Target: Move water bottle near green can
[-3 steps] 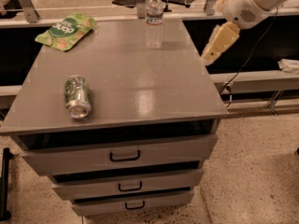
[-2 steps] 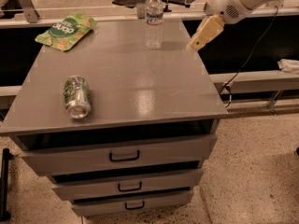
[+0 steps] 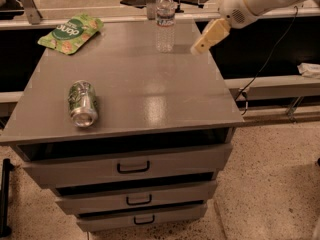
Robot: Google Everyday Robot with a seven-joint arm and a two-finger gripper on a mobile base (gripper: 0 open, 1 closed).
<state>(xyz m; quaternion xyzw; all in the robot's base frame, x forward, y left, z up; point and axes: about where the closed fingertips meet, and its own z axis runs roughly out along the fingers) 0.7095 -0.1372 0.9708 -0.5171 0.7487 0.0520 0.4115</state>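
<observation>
Grey cabinet top (image 3: 150,84) fills most of the view, seen from the front and above. Gripper (image 3: 199,47): pale yellow wedge, tip pointing down and left, hanging over the far right corner of the top. It touches nothing that I can see. Spread or clenched, cannot tell from this angle. Nothing visible in its grasp. White arm (image 3: 255,1) runs from it up and right, out past the top edge of the view.

Water bottle (image 3: 165,21): just left of the gripper, apart from it, upright near the far edge of the top. White cap on, clear ribbed body, pale label band.

Green can (image 3: 83,103): well apart from the bottle, toward the front left of the top, lying on its side. Silver end faces the camera, green and white pattern on the body.

Green snack bag (image 3: 70,32): flat at the far left corner, white lettering, well apart from both can and bottle.

Glare patch near the middle of the top. Under the top, three stacked drawers, each with a dark handle: top drawer (image 3: 133,167), middle drawer (image 3: 138,200), bottom drawer (image 3: 144,219). Black cable (image 3: 265,64) hangs behind the cabinet's right side. Speckled floor (image 3: 270,184) at lower right. Small white object (image 3: 310,69) on a ledge at far right, too small to name.
</observation>
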